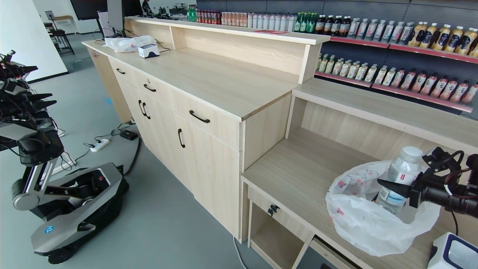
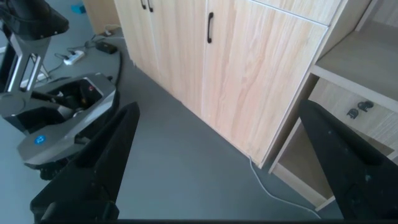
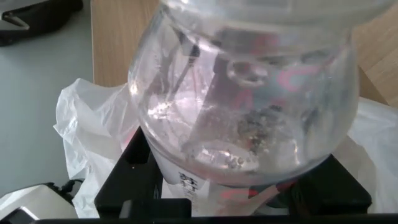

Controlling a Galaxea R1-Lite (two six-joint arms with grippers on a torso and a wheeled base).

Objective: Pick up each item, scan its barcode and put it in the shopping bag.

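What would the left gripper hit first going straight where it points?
The open left gripper would likely meet the grey floor beside the light wooden cabinet first; depth is unclear.

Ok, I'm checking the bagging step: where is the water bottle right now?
Lower right of the head view: the water bottle is held upright in the right gripper, at the mouth of the shopping bag on the low counter.

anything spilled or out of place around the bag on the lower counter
Nothing stands out. The water bottle is capped and roughly upright, held by the right gripper at the mouth of the open shopping bag, and the lower counter around it looks dry.
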